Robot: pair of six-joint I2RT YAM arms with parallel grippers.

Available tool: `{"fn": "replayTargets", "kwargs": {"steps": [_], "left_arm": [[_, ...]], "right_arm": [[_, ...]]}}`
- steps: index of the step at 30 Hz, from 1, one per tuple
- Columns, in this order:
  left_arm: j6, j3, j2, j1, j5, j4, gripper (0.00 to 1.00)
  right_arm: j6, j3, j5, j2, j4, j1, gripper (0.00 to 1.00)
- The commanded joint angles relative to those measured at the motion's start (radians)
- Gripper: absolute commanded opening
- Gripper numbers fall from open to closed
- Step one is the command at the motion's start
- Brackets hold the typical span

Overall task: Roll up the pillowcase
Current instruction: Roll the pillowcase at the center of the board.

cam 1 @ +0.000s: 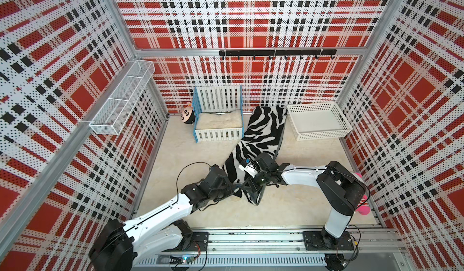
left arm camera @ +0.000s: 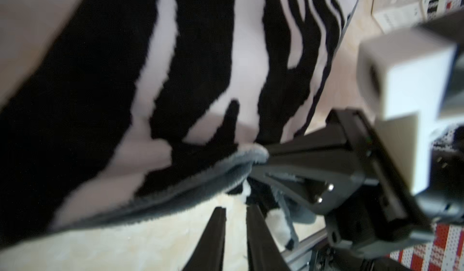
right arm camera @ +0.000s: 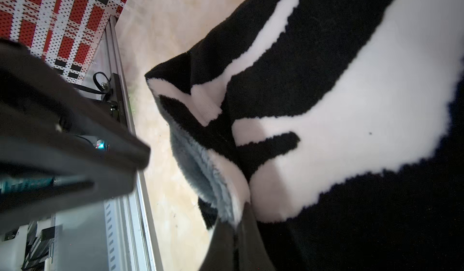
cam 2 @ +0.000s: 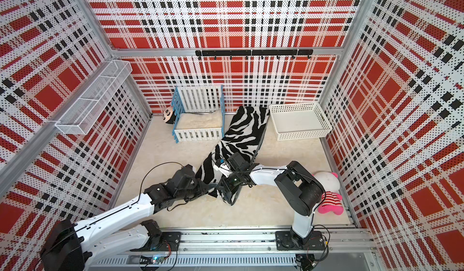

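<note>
The pillowcase [cam 1: 262, 134] [cam 2: 242, 135] lies zebra side up in a long diagonal strip from the back wall to the middle of the floor. Its near end is lifted and folded, and the grey underside [right arm camera: 200, 171] [left arm camera: 190, 194] shows there. My right gripper [right arm camera: 239, 219] [cam 1: 253, 190] is shut on that near edge, with cloth pinched between its tips. My left gripper [left arm camera: 236, 208] [cam 1: 236, 189] sits just left of it, low over the floor under the raised edge. A narrow gap shows between its fingers [left arm camera: 217, 234], with bare floor in it and no cloth.
A white slatted crib [cam 1: 218, 134] with a cream cushion stands at the back, with a toy head [cam 1: 188, 114] beside it. A white basket [cam 1: 317, 121] sits back right. A pink striped plush [cam 2: 329, 198] lies behind the right arm. A wire shelf [cam 1: 123, 99] hangs on the left wall.
</note>
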Motion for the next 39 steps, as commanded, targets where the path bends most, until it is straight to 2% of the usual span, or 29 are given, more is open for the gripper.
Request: {"fn": "replayTargets", "kwargs": {"steps": [1, 4, 7, 11, 14, 19, 23, 28, 36, 39], "left_arm": [[-0.147, -0.051, -0.022, -0.083, -0.050, 0.061, 0.21], [-0.210, -0.108, -0.022, -0.118, -0.048, 0.095, 0.21], [-0.226, -0.143, -0.020, -0.097, -0.073, 0.099, 0.21], [-0.188, -0.180, -0.002, 0.000, -0.091, 0.119, 0.21], [-0.111, -0.177, 0.023, 0.102, -0.102, 0.118, 0.21], [0.004, -0.118, 0.020, 0.241, -0.139, 0.073, 0.21], [0.069, -0.059, 0.032, 0.309, -0.148, 0.073, 0.22], [0.133, 0.008, 0.122, 0.335, -0.148, 0.110, 0.24], [0.142, 0.070, 0.285, 0.298, -0.149, 0.183, 0.23], [0.133, 0.064, 0.322, 0.285, -0.161, 0.185, 0.22]], "right_arm": [[0.008, 0.014, -0.013, 0.022, 0.026, -0.011, 0.00], [0.008, 0.011, -0.013, 0.019, 0.029, -0.016, 0.00], [0.016, 0.001, -0.018, 0.012, 0.043, -0.018, 0.00], [0.031, -0.018, -0.023, 0.002, 0.062, -0.018, 0.00], [0.034, -0.029, -0.023, -0.005, 0.066, -0.018, 0.00], [0.030, -0.041, -0.015, -0.009, 0.057, -0.018, 0.00], [0.029, -0.049, -0.008, -0.012, 0.055, -0.018, 0.00], [0.028, -0.052, -0.001, -0.006, 0.055, -0.018, 0.00], [0.009, -0.038, 0.042, -0.008, 0.021, -0.018, 0.00], [-0.003, -0.040, 0.104, -0.049, -0.004, -0.018, 0.24]]}}
